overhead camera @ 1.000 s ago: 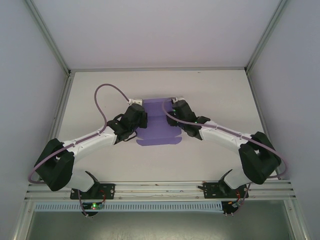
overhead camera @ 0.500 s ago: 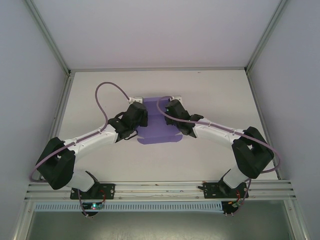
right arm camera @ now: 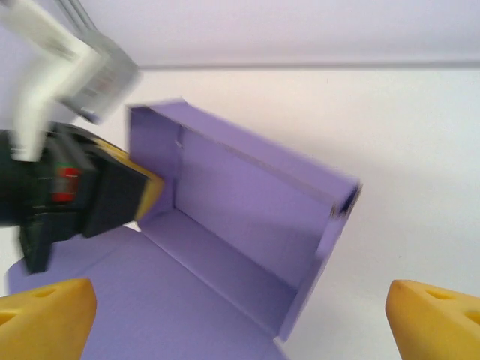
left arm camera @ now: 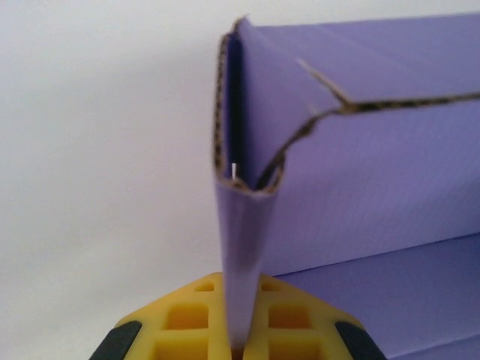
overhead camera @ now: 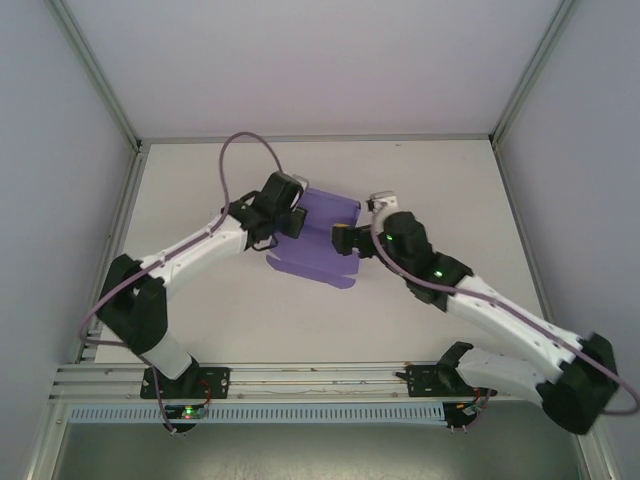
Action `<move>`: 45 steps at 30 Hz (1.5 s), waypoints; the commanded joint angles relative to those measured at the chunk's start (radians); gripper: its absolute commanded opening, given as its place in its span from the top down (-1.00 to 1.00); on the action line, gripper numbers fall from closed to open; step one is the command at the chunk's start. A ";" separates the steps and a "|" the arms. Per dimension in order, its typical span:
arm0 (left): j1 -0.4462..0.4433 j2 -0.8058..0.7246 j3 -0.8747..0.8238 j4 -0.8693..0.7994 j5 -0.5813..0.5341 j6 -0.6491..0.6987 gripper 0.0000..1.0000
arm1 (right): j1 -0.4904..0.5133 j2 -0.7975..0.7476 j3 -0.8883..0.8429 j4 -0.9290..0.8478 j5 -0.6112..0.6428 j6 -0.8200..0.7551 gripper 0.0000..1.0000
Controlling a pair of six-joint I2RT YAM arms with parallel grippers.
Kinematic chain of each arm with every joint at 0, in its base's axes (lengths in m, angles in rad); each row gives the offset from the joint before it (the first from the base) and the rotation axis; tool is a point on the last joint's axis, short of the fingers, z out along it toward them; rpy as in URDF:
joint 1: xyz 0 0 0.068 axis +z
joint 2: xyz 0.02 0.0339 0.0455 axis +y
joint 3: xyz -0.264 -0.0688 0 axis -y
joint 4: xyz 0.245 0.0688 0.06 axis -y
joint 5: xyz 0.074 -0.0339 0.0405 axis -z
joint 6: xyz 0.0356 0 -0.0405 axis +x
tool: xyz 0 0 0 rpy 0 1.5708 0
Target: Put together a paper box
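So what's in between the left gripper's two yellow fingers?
A folded, upright wall of the paper box, pinched by the left gripper. The left wrist view shows it.

left claw [left arm camera: 240, 337]: cut by the left wrist view's lower edge, just yellow fingers [left arm camera: 187, 326] showing — blurred in the right wrist view.
paper box [left arm camera: 375, 187]: runs off right and bottom there, edges soft.
right claw [right arm camera: 240, 319]: fingertips [right arm camera: 46, 319] clipped at the bottom corners.
contact seen from above: hidden beneath the left claw's body.
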 commanded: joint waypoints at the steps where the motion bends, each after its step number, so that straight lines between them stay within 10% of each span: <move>1: 0.015 0.080 0.123 -0.341 0.315 0.434 1.00 | -0.041 -0.104 -0.048 -0.096 0.090 -0.019 -0.97; 11: -0.070 0.400 0.519 -0.825 0.061 0.792 1.00 | -0.291 -0.211 -0.105 -0.352 0.056 0.044 -0.97; 26: -0.182 0.711 0.656 -0.708 -0.304 0.691 0.97 | -0.400 -0.179 -0.178 -0.326 -0.047 0.053 -0.97; 45: -0.183 0.556 0.664 -0.739 -0.146 0.721 -0.31 | -0.433 -0.224 -0.218 -0.300 -0.132 0.010 -0.97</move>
